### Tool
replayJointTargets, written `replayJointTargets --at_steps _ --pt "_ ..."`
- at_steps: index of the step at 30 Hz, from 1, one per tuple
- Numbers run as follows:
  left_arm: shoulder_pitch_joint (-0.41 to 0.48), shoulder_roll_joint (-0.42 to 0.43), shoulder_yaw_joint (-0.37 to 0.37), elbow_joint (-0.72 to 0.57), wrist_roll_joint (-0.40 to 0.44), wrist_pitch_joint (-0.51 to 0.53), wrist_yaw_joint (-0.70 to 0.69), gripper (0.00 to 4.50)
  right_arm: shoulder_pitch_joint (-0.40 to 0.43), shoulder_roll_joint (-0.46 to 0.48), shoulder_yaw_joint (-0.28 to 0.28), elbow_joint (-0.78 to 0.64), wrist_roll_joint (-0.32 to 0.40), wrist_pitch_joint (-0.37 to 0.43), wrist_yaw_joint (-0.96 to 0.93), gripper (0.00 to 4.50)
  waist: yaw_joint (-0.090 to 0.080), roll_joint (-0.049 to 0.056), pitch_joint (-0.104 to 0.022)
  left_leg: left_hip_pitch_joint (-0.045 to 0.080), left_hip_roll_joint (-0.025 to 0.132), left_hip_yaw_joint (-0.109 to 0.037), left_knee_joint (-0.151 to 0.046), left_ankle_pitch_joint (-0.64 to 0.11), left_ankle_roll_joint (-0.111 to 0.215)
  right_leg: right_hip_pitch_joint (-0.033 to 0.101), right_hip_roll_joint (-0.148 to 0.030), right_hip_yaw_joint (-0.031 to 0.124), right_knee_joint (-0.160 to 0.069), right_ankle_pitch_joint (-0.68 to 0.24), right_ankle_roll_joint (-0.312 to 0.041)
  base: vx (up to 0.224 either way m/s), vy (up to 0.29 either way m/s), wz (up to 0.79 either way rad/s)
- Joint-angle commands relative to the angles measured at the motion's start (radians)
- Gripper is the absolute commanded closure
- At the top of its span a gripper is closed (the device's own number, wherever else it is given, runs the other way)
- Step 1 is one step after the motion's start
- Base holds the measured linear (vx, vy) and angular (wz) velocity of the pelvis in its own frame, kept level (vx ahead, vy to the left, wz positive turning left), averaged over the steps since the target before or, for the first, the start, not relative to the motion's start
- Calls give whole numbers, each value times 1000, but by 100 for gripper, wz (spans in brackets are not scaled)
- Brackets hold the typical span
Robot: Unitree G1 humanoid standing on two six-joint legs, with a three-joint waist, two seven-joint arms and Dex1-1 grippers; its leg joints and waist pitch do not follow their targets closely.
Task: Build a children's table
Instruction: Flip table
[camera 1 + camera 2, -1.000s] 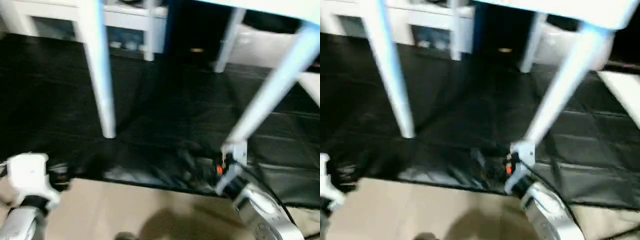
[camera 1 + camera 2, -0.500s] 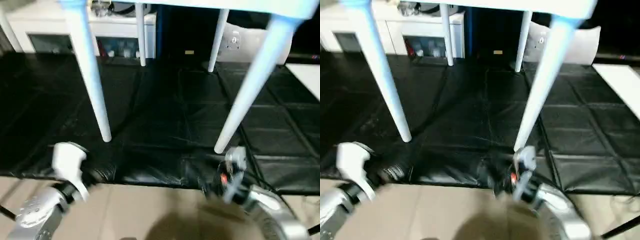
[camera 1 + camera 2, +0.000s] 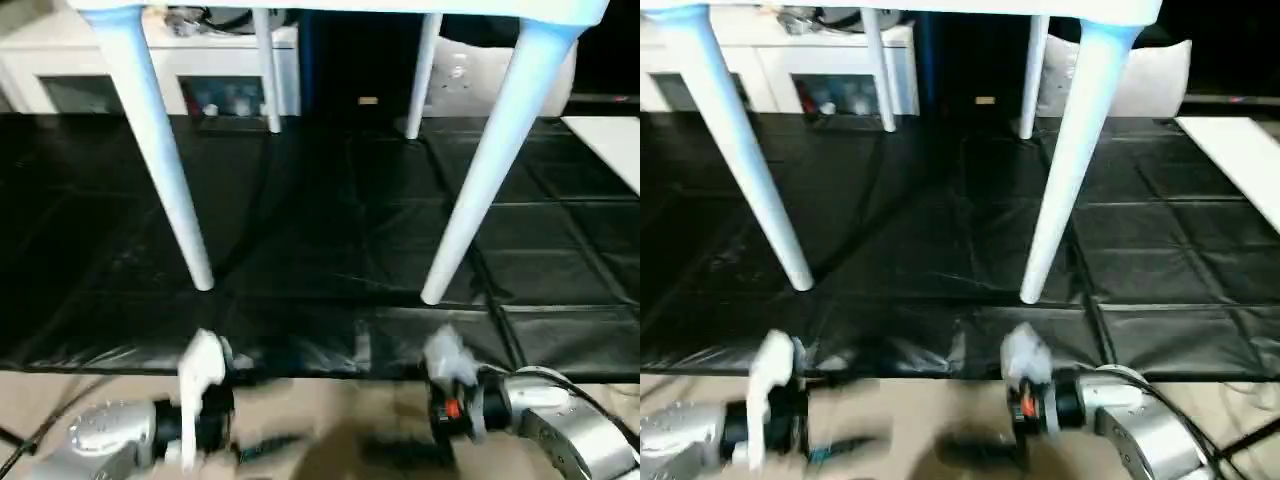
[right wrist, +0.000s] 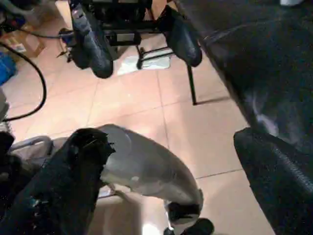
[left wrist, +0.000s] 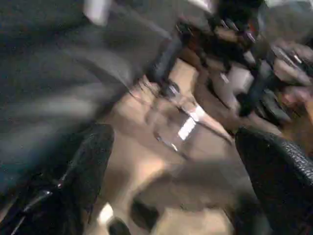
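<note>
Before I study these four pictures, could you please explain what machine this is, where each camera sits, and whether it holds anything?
This is a humanoid robot with two arms, putting together a children's table. Two pictures come from cameras in its head, looking forward and down. There you see the white table standing upright on a black mat, with its four legs under it, and a white cabinet behind.

At the bottom of these views are the silver forearms. The left end effector and the right end effector are low, over the beige floor, apart from the table.

The other two pictures come from a camera on each wrist, looking along that arm's two black fingers. Both end effectors are open, with nothing between the fingers.
</note>
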Motion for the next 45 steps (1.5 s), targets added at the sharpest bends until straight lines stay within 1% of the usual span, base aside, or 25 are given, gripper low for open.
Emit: replayJointTargets --at_steps 1,9,11,16,17,19,20,21,23,24,25,26,27,28,29,30,31,32,33,34,36,38,39,42,45 --pt "-5 -15 33 7 7 -25 61 6 -19 26 -46 4 40 39 -49 0 -4 -5 -30 -20 102 -40 -107 -138 65 29 -101 87 -96 -192 -208 0 0 0" --pt "-12 -185 169 -122 60 63 466 6 96 155 -224 -188 211 230 -413 0 7 -10 -33 -18 105 -41 -106 -103 38 32 -99 89 -91 -104 -182 0 0 0" --pt "-16 -218 164 -136 178 56 579 6 162 213 -239 -250 166 220 -515 0 6 -7 -31 -21 101 -39 -107 -110 40 31 -96 88 -99 -124 -159 0 0 0" --pt "-4 -261 148 -128 163 43 632 6 193 281 -246 -238 62 97 -617 0 0 3 -30 -26 96 -44 -114 -129 4 30 -97 86 -112 -203 -106 0 0 0" --pt "-4 -266 139 -134 165 41 633 6 202 285 -242 -251 72 117 -637 0 -1 7 -32 -30 96 -46 -108 -62 17 25 -91 86 -107 -121 -116 0 0 0" --pt "-13 -263 136 -135 162 57 631 6 200 287 -242 -251 66 114 -650 0 -1 4 -72 -45 71 -41 -43 419 151 -1 -56 64 -52 417 -187 0 0 0" --pt "-15 -267 139 -135 156 55 625 6 198 287 -243 -255 68 111 -646 0 -1 6 -70 -57 64 -36 -43 465 182 -13 -50 55 -53 469 -200 0 0 0" --pt "-16 -274 143 -132 146 42 615 6 196 284 -245 -260 80 106 -625 0 3 -1 -91 -68 43 -30 -20 503 231 -20 -45 47 -45 549 -223 0 0 0" --pt "-12 -281 142 -127 140 18 595 6 197 272 -245 -268 95 97 -576 0 7 -4 -92 -93 37 -23 -18 385 286 -39 -45 35 -67 466 -238 -62 9 4" --pt "-6 -275 135 -120 143 2 579 6 196 258 -242 -267 101 95 -543 0 9 3 -74 -89 52 -18 -31 89 259 -34 -66 33 -108 86 -213 -110 14 2" --pt "1 -261 120 -112 150 -12 559 6 196 237 -234 -263 108 95 -496 0 5 16 -44 -52 78 -22 -58 -280 158 -32 -77 20 -148 -433 -121 -120 27 -1" --pt "6 -257 114 -111 151 -16 552 6 196 225 -228 -261 110 95 -474 0 -7 20 -24 -34 89 -30 -69 -422 93 -45 -71 15 -164 -598 -55 -120 27 -1" --pt "7 -256 111 -111 151 -17 550 6 196 220 -226 -260 111 94 -465 0 -35 31 9 0 103 -50 -100 -706 -14 -56 -36 -44 -195 -731 60 -127 33 -2" --pt "15 -250 101 -114 152 -24 541 6 197 201 -216 -252 111 91 -436 0 -7 46 8 -101 167 -53 -237 -931 -60 67 -10 -17 60 -417 11 -159 29 5" --pt "18 -248 98 -116 150 -24 538 6 197 194 -212 -250 112 92 -426 0 29 36 4 -127 156 -23 -236 -943 -74 77 1 -7 95 -231 -10 -159 29 5" --pt "21 -246 95 -118 148 -24 535 6 198 187 -209 -247 113 92 -416 0 61 36 -5 -81 121 30 -237 -860 -44 40 5 43 105 -224 -22 -97 -29 8" --pt "24 -242 92 -119 144 -20 529 6 198 178 -203 -243 115 93 -398 0 20 -11 -15 -31 105 8 -180 -728 -49 24 -42 94 39 -414 5 -31 -92 -8" --pt "35 -226 83 -123 127 -4 502 6 200 153 -183 -233 118 96 -353 0 30 -36 33 49 42 -22 48 -368 -53 -100 -189 134 -214 -1036 20 -31 -92 -8" --pt "41 -210 76 -123 122 4 481 6 198 138 -170 -225 114 96 -327 0 43 -27 6 -7 15 -74 69 8 2 -19 -192 176 -202 -1051 1 -36 -50 -19" --pt "41 -210 76 -123 122 4 481 6 198 138 -170 -225 114 96 -327 0 42 -32 14 -32 33 -76 -4 -17 -27 14 -148 127 -172 -893 -16 0 0 0" --pt "46 -192 67 -120 117 14 455 6 194 121 -152 -213 98 87 -302 0 51 -7 -15 2 80 -79 -100 -257 -36 2 -60 103 -107 -518 -67 0 0 0" --pt "50 -151 50 -94 124 34 408 6 172 101 -124 -151 49 56 -264 0 31 -8 -28 -22 90 -81 -120 -212 13 34 -58 103 -81 -190 -125 0 0 0" --pt "50 -115 33 -67 120 79 378 6 148 96 -107 -89 7 30 -250 0 21 5 -25 -23 92 -75 -129 -248 21 29 -63 99 -92 -190 -141 0 0 0" --pt "31 -45 -18 67 191 159 369 6 80 104 -54 88 -101 -37 -260 0 7 8 -23 -25 81 -64 -129 -281 -8 23 -70 107 -102 -222 -147 0 0 0" --pt "3 -46 -29 195 250 173 408 6 29 120 -11 234 -177 -84 -295 0 -7 -7 -27 -28 82 -55 -126 -222 2 31 -74 110 -105 -166 -159 0 0 0"
